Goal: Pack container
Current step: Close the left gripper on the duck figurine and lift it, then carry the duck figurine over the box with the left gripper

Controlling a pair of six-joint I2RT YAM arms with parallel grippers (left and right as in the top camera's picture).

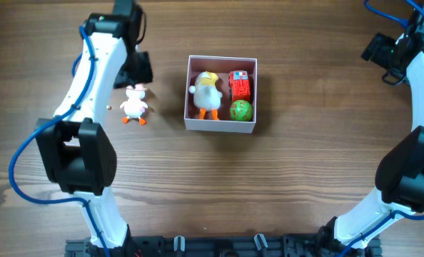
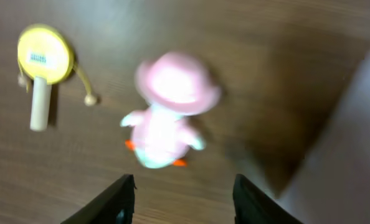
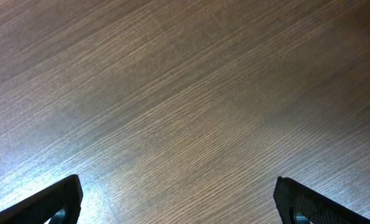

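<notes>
The container (image 1: 220, 126), a square white box, stands mid-table. It holds a white and yellow duck toy (image 1: 208, 91), a red toy car and a green ball (image 1: 241, 110). A small white duck toy with a pink hat (image 1: 134, 104) lies on the table left of the box. In the left wrist view this duck (image 2: 169, 112) is blurred, and the box wall (image 2: 353, 143) shows at the right. My left gripper (image 2: 184, 200) is open and empty, just behind the duck (image 1: 136, 71). My right gripper (image 3: 179, 202) is open and empty over bare wood, at the far right (image 1: 383, 53).
A yellow drum rattle with a wooden handle (image 2: 43, 62) lies left of the pink-hatted duck in the left wrist view. In the overhead view my left arm (image 1: 91, 71) hides it.
</notes>
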